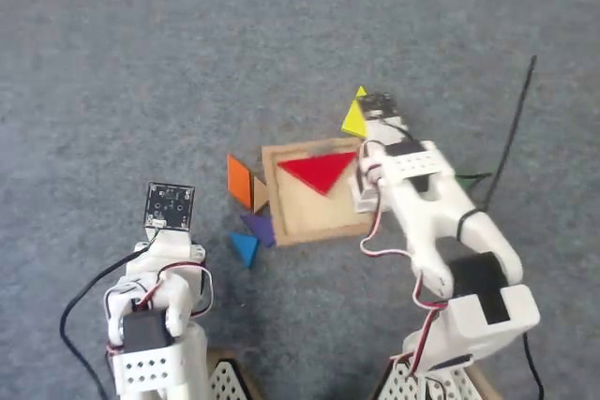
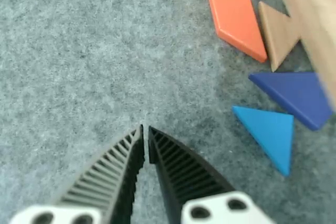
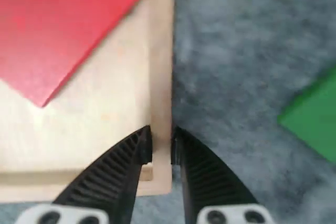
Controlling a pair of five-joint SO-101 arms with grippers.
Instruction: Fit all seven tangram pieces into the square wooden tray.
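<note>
1. Grey felt desk (image 1: 112, 91); tray (image 1: 309, 213) sits mid-desk, red triangle (image 1: 319, 170) inside.
2. Right claw (image 3: 160, 150) pinches the tray's wall; left claw (image 2: 145, 140) pressed together, empty.
3. Orange piece (image 1: 239, 180) and blue triangle (image 1: 245, 248) lie nearer left claw.

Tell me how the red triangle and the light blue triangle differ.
The red triangle lies inside the wooden tray; the light blue triangle lies on the carpet outside it. The red triangle is clearly larger than the light blue triangle. Both are flat triangular pieces.
</note>
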